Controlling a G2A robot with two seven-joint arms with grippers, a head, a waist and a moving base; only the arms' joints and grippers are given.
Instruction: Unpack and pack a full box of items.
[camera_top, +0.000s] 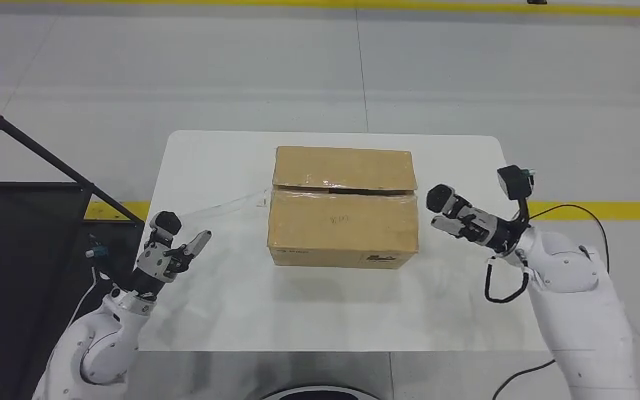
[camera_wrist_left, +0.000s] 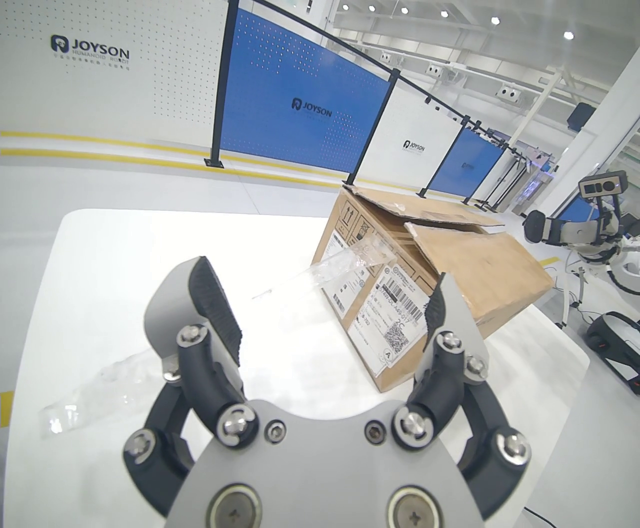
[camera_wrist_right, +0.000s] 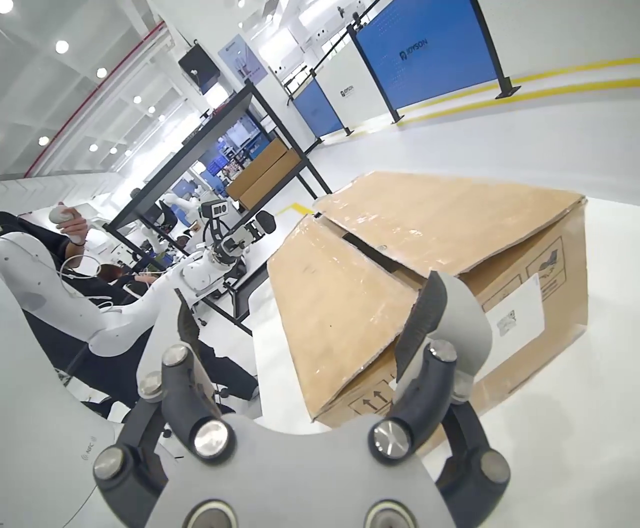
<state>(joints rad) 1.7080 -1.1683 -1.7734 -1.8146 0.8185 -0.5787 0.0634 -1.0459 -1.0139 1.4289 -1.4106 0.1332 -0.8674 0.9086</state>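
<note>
Top view: the box (camera_top: 343, 205) sits mid-table, nearer the far edge. Its long axis runs left to right and its flaps face up. The table (camera_top: 300, 310) is bare in front of the box and at its right end. The left gripper (camera_top: 183, 233) hangs at the table's left edge, well apart from the box. The right gripper (camera_top: 440, 199) is near the box's right end.

Left wrist view: the left gripper (camera_wrist_left: 320, 280) is spread wide and holds nothing. The box (camera_wrist_left: 480, 265) lies beyond it, labelled end toward it. A clear strip (camera_wrist_left: 100, 390), possibly tape, trails across the table (camera_wrist_left: 125, 250) from that end.

Right wrist view: the right gripper (camera_wrist_right: 305, 320) is likewise spread and empty. The box (camera_wrist_right: 350, 295) is close ahead, flap seam parted, apparently untouched.
</note>
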